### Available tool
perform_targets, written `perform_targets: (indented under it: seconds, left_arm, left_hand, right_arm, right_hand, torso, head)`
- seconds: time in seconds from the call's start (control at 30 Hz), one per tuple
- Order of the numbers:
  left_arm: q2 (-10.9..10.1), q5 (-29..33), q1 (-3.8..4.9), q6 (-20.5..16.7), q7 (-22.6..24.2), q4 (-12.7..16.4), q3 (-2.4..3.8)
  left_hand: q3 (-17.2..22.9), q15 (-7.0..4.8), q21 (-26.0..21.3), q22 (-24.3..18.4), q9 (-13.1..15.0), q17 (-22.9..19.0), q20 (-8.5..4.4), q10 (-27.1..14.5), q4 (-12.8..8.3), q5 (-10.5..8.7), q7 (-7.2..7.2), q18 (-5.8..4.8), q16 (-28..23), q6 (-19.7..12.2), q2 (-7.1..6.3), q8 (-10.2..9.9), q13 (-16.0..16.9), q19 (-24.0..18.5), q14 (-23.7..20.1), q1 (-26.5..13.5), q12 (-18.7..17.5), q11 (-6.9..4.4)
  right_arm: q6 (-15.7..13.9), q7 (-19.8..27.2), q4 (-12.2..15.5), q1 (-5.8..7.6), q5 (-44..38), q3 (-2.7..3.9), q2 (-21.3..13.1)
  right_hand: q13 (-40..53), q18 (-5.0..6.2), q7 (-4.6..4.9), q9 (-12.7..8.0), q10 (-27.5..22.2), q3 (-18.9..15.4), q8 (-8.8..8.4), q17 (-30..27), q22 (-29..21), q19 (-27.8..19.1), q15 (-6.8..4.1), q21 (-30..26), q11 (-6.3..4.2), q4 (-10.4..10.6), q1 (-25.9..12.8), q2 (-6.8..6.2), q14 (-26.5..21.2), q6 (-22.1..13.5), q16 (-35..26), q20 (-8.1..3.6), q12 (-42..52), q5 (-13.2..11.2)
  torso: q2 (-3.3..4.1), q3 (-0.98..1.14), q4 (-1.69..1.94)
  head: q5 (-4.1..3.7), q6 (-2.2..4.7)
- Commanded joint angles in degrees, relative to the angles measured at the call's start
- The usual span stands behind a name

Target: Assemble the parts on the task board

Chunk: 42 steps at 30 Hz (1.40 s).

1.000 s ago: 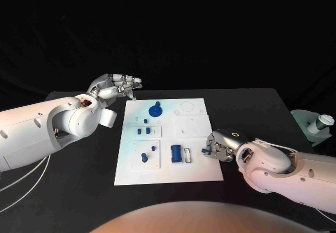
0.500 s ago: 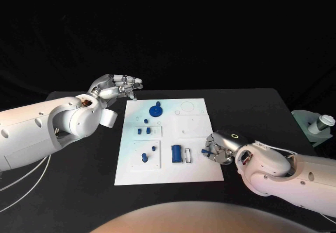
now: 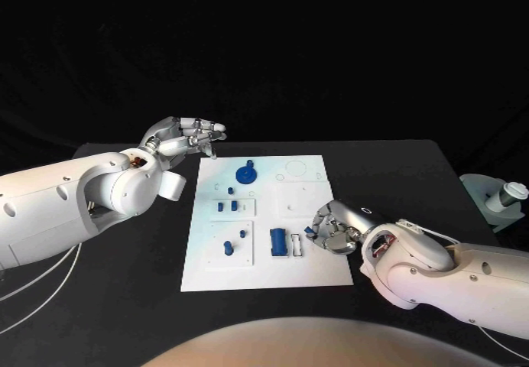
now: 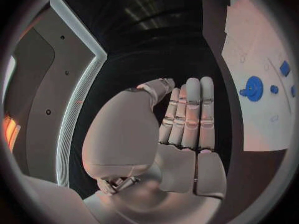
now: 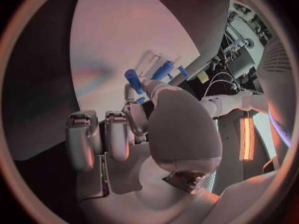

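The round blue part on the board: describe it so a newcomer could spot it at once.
Start at the white task board in the middle of the black table, then go to its far end, on the side of the left robot hand. The round blue part lies there: a wide disc, unlike the small pegs and blocks nearer the robot.

The silver many-fingered left hand (image 4: 177, 134) is holding nothing, its fingers (image 4: 192, 112) lying straight together, beside the white task board (image 4: 258, 69) (bearing a round blue gear-like part (image 4: 252, 88)).
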Motion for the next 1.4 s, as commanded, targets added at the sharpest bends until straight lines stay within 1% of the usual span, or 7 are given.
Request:
perform_targets:
  seconds: [0.03, 0.17, 0.2, 0.47, 0.77, 1.0, 1.4]
  left_arm:
    - [0.13, -0.19, 0.04, 0.73, 0.2, 0.23, 0.04]
    - [0.16, -0.19, 0.04, 0.74, 0.2, 0.32, 0.04]
    - [0.16, -0.19, 0.04, 0.75, 0.2, 0.33, 0.04]
    - [0.2, -0.19, 0.04, 0.82, 0.18, 0.37, 0.04]
    - [0.26, -0.2, 0.04, 1.03, 0.1, 0.38, 0.04]
    - [0.22, -0.2, 0.05, 1.18, 0.02, 0.42, 0.05]
    - [0.15, -0.22, 0.05, 1.31, -0.11, 0.47, 0.05]
  left_hand:
    - [0.27, 0.03, -0.15, -0.04, -0.09, -0.05, -0.07, -0.33, -0.15, 0.21, -0.15, 0.38, 0.23, -0.36, 0.24, 0.35, -0.08, 0.27, -0.45, 0.14, 0.21, -0.11]
    - [0.33, 0.02, -0.11, -0.01, -0.09, -0.07, -0.09, -0.34, -0.22, 0.23, -0.15, 0.38, 0.22, -0.36, 0.28, 0.38, -0.08, 0.29, -0.46, 0.24, 0.25, -0.11]
    - [0.37, 0.02, -0.08, 0.0, -0.1, -0.08, -0.1, -0.35, -0.27, 0.24, -0.15, 0.39, 0.22, -0.36, 0.3, 0.39, -0.09, 0.29, -0.47, 0.32, 0.27, -0.12]
    - [0.5, -0.01, 0.03, 0.08, -0.12, -0.12, -0.14, -0.37, -0.46, 0.27, -0.14, 0.39, 0.19, -0.38, 0.36, 0.44, -0.1, 0.31, -0.49, 0.55, 0.33, -0.11]
    - [0.58, -0.02, 0.1, 0.12, -0.14, -0.14, -0.16, -0.38, -0.55, 0.28, -0.13, 0.39, 0.17, -0.39, 0.39, 0.46, -0.11, 0.31, -0.51, 0.67, 0.36, -0.11]
    - [0.58, -0.02, 0.1, 0.12, -0.14, -0.14, -0.16, -0.38, -0.55, 0.28, -0.13, 0.39, 0.17, -0.39, 0.39, 0.46, -0.11, 0.31, -0.51, 0.67, 0.36, -0.11]
    - [0.64, -0.02, 0.17, 0.18, -0.15, -0.17, -0.18, -0.41, -0.61, 0.27, -0.1, 0.38, 0.15, -0.4, 0.41, 0.48, -0.12, 0.3, -0.53, 0.72, 0.39, -0.09]
  right_arm:
    - [-2.74, 0.85, -0.19, 0.05, 6.16, -0.01, 0.64]
    - [-2.01, 0.87, -0.85, 0.06, 9.04, -0.01, 1.72]
    - [-1.77, 0.86, -0.97, 0.05, 9.58, -0.01, 1.92]
    - [1.73, 0.29, -2.31, -0.34, 13.34, -0.05, 3.79]
    - [3.4, -0.4, -3.51, -0.57, 13.59, -0.07, 4.92]
    - [3.78, -0.66, -4.24, -0.61, 13.02, -0.07, 5.69]
    - [3.08, -1.14, -4.8, -0.62, 11.39, -0.07, 6.1]
  right_hand:
    - [1.08, -0.59, -0.39, 0.18, 0.07, 8.01, 0.2, 8.18, 14.79, 5.66, -0.13, 0.16, 0.16, -7.52, -0.95, -0.03, 4.63, -0.13, 0.31, -0.24, 0.16, -0.19]
    - [1.18, -0.61, -0.46, 0.32, 0.13, 7.89, 0.27, 8.3, 14.81, 5.7, -0.15, 0.23, 0.11, -7.29, -2.2, -0.22, 4.65, -0.09, 0.36, -0.26, 0.24, -0.15]
    - [1.31, -0.59, -0.53, 0.42, 0.21, 7.35, 0.34, 8.31, 14.79, 5.67, -0.13, 0.17, 0.06, -6.75, -3.54, -0.44, 4.66, 0.02, 0.36, -0.25, 0.39, 1.81]
    - [2.06, -0.6, -0.75, 0.69, 0.51, 5.0, 0.56, 8.63, 14.8, 5.67, -0.32, 0.18, -0.1, -5.45, -7.51, -0.86, 4.72, 0.7, 0.49, -0.41, 1.23, 3.54]
    - [2.35, -0.6, -0.83, 0.76, 0.63, 4.21, 0.64, 8.69, 14.8, 5.68, -0.39, 0.2, -0.16, -5.15, -8.35, -0.84, 4.74, 0.95, 0.52, -0.47, 1.57, 4.1]
    - [2.67, -0.6, -0.9, 0.8, 0.76, 3.49, 0.69, 8.75, 14.81, 5.68, -0.44, 0.21, -0.21, -4.83, -9.04, -0.74, 4.75, 1.15, 0.54, -0.52, 1.96, 3.49]
    - [3.04, -0.6, -0.94, 0.75, 0.85, 1.51, 0.6, 8.84, 14.81, 5.69, -0.46, 0.22, -0.22, -2.56, -11.49, 0.11, 4.76, 1.57, 0.56, -0.56, 2.11, -0.87]
  torso:
    - [0.02, -0.03, -0.01]
    - [0.03, 0.03, -0.03]
    - [0.04, 0.04, -0.03]
    - [0.06, 0.09, -0.07]
    - [0.08, 0.12, -0.07]
    - [0.12, 0.11, -0.04]
    - [0.04, 0.09, -0.07]
  head:
    - [-0.02, -0.13]
    - [0.02, -0.16]
    - [0.03, -0.16]
    - [0.13, -0.29]
    - [0.18, -0.35]
    - [0.25, -0.37]
    - [0.29, -0.37]
